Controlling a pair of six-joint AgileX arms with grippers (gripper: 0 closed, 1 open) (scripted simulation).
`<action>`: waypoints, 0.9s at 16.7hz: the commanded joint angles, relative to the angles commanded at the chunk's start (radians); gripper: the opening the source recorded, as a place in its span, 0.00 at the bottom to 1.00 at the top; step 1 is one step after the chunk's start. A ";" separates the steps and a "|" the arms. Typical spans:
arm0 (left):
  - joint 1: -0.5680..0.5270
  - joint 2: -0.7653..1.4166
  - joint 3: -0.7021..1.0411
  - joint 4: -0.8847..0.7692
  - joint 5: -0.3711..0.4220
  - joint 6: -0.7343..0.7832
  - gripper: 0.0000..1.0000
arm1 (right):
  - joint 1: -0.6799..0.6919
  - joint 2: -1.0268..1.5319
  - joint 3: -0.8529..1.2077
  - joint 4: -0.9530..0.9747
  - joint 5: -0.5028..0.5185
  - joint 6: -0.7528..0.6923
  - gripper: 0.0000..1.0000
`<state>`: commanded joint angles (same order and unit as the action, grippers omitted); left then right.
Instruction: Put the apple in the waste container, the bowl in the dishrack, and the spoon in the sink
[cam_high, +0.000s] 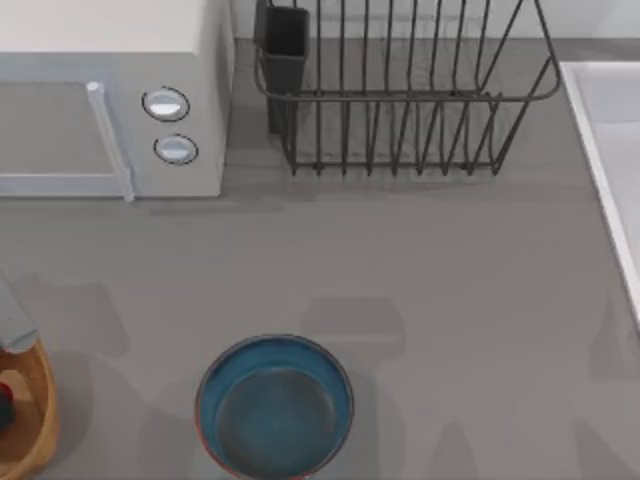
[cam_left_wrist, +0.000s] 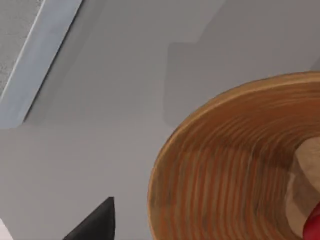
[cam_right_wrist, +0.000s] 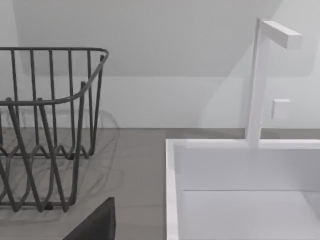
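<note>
My apple (cam_high: 5, 405) lies inside the waste container (cam_high: 40, 420); bowl (cam_high: 274, 407) sits on the counter (cam_high: 420, 270); I can't tell my fingers' state.

The support surface is a flat grey table (cam_high: 420, 260). A white microwave (cam_high: 110, 100) stands at its far left. The dark wire dishrack (cam_high: 400, 100) stands at far centre, cutlery cup at its left corner. The sink (cam_high: 610, 150) occupies the right edge. The bowl (cam_high: 274, 408) rests upright at near centre. The waste container (cam_high: 35, 420) stands at the near left edge.
</note>
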<state>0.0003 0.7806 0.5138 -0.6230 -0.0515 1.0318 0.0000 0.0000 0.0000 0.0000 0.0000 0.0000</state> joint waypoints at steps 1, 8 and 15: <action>0.003 -0.041 -0.034 0.034 0.000 -0.060 1.00 | 0.000 0.000 0.000 0.000 0.000 0.000 1.00; -0.016 -0.388 -0.253 0.287 0.032 -0.575 1.00 | 0.000 0.000 0.000 0.000 0.000 0.000 1.00; -0.013 -0.748 -0.491 0.592 0.057 -0.990 1.00 | 0.000 0.000 0.000 0.000 0.000 0.000 1.00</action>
<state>-0.0124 0.0327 0.0232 -0.0315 0.0060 0.0417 0.0000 0.0000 0.0000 0.0000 0.0000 0.0000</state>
